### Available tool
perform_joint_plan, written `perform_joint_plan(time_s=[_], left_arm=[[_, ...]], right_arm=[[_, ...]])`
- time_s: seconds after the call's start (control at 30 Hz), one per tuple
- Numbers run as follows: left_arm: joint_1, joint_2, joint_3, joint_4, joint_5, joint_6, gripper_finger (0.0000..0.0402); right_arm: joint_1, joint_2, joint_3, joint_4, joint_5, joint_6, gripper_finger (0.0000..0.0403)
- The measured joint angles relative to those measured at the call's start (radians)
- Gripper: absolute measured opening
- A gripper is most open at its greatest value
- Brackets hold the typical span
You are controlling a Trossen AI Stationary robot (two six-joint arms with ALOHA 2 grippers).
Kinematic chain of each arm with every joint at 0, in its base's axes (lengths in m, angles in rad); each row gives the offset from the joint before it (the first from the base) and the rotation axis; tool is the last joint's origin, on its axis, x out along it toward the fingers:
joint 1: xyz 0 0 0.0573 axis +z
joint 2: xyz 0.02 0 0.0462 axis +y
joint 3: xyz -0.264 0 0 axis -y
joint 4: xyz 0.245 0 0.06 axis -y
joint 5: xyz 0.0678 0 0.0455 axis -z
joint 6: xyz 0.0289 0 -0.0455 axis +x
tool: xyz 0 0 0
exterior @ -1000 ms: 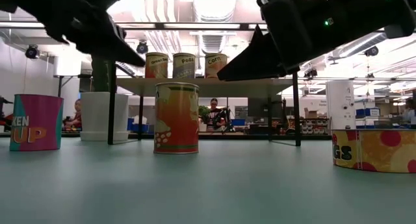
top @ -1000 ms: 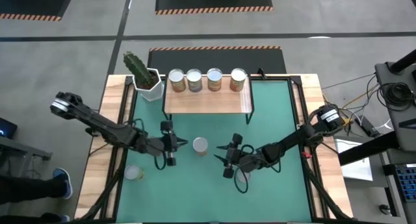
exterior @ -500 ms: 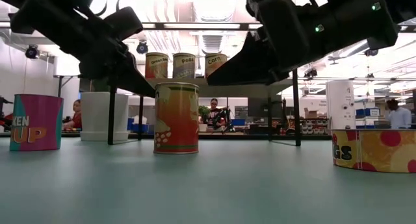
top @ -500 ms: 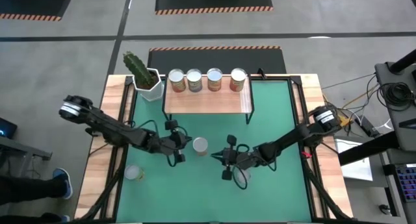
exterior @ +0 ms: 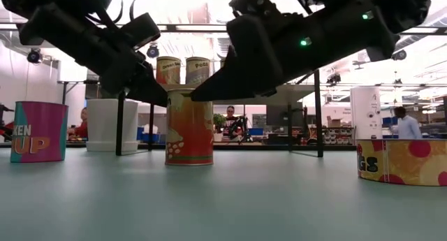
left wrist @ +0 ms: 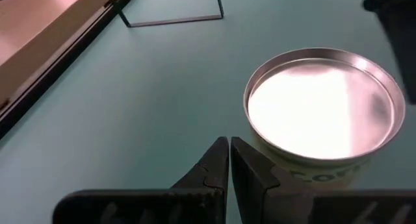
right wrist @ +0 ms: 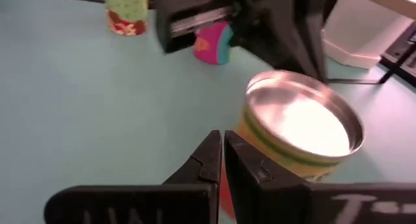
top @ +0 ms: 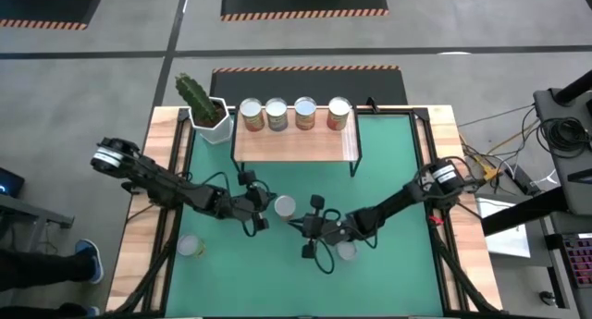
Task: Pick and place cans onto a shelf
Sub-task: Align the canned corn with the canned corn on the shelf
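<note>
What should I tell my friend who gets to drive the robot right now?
Left hand: shut, empty, just left of the middle can.
Right hand: shut, empty, just right of that can.
Done: four cans stand on the shelf.
Left: the middle can, a can at front left, and a can under the right arm.

Four cans (top: pixel 290 114) stand in a row along the back of the shelf (top: pixel 296 144), which sits at the far edge of the table (top: pixel 398 171). A plant pot (top: pixel 211 121) stands just left of the shelf. In front of the shelf a lone can (top: pixel 284 206) stands between the left gripper (top: pixel 262 212) and the right gripper (top: pixel 298 228). Another can (top: pixel 191 246) sits near the table's left edge.
</note>
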Motion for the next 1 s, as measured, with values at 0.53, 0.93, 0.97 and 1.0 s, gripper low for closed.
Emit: perform_joint_plan(time_s=[0.53,0.93,0.97,1.0], left_arm=[[-0.002,-0.011,0.003,0.000,0.141,-0.026,0.0000],[-0.006,-0.011,0.024,-0.037,0.293,-0.102,0.0000],[-0.006,-0.011,0.029,-0.037,0.299,-0.103,0.0000],[-0.009,-0.011,0.032,-0.031,0.301,-0.103,0.0000]], right_arm=[[-0.008,-0.016,-0.001,-0.105,0.031,0.005,0.0009],[-0.007,-0.093,-0.003,-0.333,0.041,0.057,0.0009],[-0.007,-0.096,-0.003,-0.354,0.041,0.057,0.0009],[-0.007,-0.098,-0.003,-0.373,0.044,0.058,0.0009]])
